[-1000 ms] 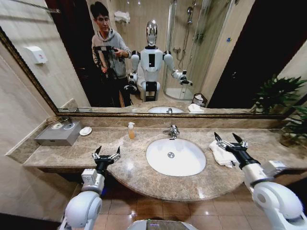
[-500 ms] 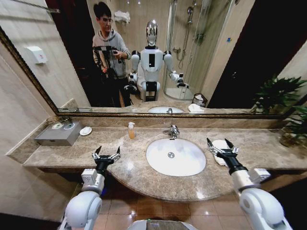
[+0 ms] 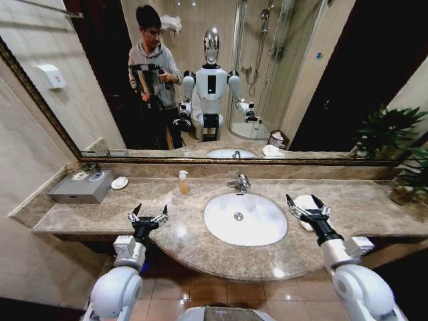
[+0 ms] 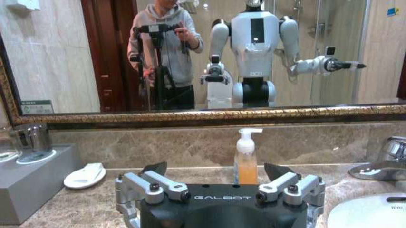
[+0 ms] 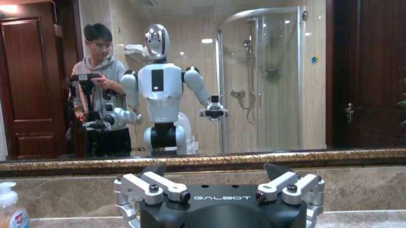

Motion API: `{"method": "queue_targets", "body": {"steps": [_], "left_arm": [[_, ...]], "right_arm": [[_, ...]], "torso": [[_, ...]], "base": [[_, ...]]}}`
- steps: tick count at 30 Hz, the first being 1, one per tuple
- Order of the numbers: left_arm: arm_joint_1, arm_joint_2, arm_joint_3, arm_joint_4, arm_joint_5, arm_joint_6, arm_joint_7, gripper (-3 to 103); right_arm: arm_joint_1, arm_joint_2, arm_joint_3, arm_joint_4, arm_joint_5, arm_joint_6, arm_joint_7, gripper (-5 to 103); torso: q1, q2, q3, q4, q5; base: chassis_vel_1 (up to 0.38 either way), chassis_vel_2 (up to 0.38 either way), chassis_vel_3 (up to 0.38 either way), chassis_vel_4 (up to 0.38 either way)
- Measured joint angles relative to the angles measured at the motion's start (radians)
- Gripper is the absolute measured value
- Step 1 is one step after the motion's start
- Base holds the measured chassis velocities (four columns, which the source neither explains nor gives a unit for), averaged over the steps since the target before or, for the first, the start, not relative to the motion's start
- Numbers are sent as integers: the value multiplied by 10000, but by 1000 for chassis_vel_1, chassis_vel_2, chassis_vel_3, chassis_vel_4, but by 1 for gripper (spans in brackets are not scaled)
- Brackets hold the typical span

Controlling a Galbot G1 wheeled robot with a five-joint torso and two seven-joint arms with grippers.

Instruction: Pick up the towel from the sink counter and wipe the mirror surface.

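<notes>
On the left, the left end effector (image 3: 148, 215) hovers over the worktop (image 3: 194, 244) with its fingers spread, gripping nothing, a soap bottle (image 3: 182, 182) standing beyond it. The white basin (image 3: 245, 219) sits in the middle. To the right of it, the right end effector (image 3: 305, 207) hangs released, fingers wide apart, right over the towel (image 3: 306, 202), which lies on the worktop beside the basin. Behind runs the mirror (image 3: 301, 87), showing the robot's reflection.

— Is the light good?
— Warm and bright from above; glare spots lie on the sink counter (image 3: 200, 244) front edge.
— Any distortion?
— Head view bends at its edges; the right side is dark.
</notes>
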Motion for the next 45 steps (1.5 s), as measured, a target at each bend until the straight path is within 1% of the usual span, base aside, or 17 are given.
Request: {"method": "queue_targets", "body": {"steps": [9,13,18,20,21,22,23,24,26,27,28,30,32,40,45], "left_arm": [[0,0,-1,0,0,-1,0,100],[0,1,0,0,0,0,0,100],[-1,1,0,0,0,0,0,100],[0,0,0,0,0,0,0,100],[1,-1,1,0,0,0,0,100],[1,-1,1,0,0,0,0,100],[0,-2,1,0,-1,0,0,100],[-1,-2,3,0,0,0,0,100],[-1,-2,3,0,0,0,2,100],[0,-1,2,0,0,0,2,100],[0,-1,2,0,0,0,1,100],[1,0,1,0,0,0,1,100],[1,2,0,0,0,0,0,100],[0,1,-1,0,0,0,-1,100],[-1,0,0,0,0,0,-1,100]], "right_arm": [[5,-5,3,0,14,0,0,100],[7,-8,5,-1,18,0,0,100],[8,-10,8,-3,21,0,0,100],[9,-13,9,-5,24,0,2,100],[9,-15,11,-5,25,0,3,100],[9,-15,11,-5,25,0,3,100],[10,-16,15,-6,25,0,5,100],[8,-16,15,-8,26,-1,6,100],[9,-16,15,-8,26,-1,7,100],[9,-16,14,-8,28,-1,7,100],[10,-16,14,-7,29,-2,6,100],[9,-15,12,-8,29,-3,6,100],[9,-15,11,-7,30,-3,6,100],[10,-14,8,-6,30,-5,6,100],[11,-15,8,-6,30,-6,6,100]], "torso": [[0,0,0,0,-2],[2,0,1,0,3],[1,0,0,-1,0],[1,0,0,0,7],[0,0,0,1,-4],[0,0,0,1,-4],[1,-1,0,-1,-2],[3,-1,1,-7,11],[3,-1,1,-3,8],[2,-1,1,2,-2],[-1,0,0,3,-3],[-1,-1,0,0,3],[0,0,0,1,-8],[2,-1,0,1,0],[4,-1,1,-2,2]], "base": [[-17,-16,16,13],[-112,-135,119,124],[-207,-208,192,193],[-218,-213,217,220],[-222,-227,199,207],[-222,-227,199,207],[-163,-180,199,207],[-163,-130,121,125],[-73,-130,88,-8],[-14,-64,88,59],[-14,-2,20,59],[19,-2,-8,27],[56,51,-54,-44],[54,25,-47,-20],[13,-147,-25,132]]}}
